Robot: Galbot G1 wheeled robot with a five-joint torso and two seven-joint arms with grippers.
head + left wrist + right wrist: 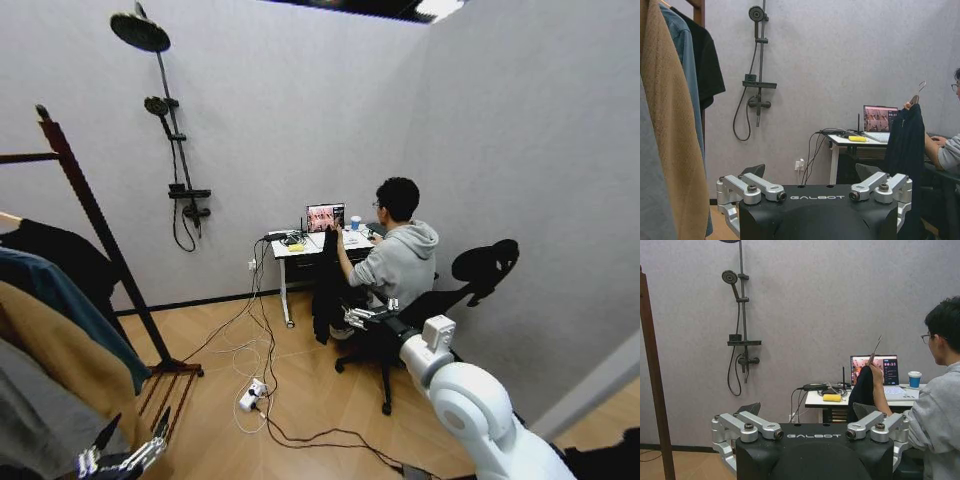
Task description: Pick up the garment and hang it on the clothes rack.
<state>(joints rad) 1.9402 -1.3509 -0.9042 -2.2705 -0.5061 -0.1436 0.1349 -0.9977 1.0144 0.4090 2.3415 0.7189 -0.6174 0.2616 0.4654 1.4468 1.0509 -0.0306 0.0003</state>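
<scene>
Your left gripper [128, 452] spread, low by rack [95, 215] foot. Right gripper [362, 317] spread, empty, facing garment [863, 390] in person's hand [875, 371] at desk [815, 399] edge.

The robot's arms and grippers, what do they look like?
The right arm is glossy white with rounded shells. Each gripper, left and right, has a black body lettered GALBOT, silver metal linkages with dark bolts, and dark jaws.
</scene>
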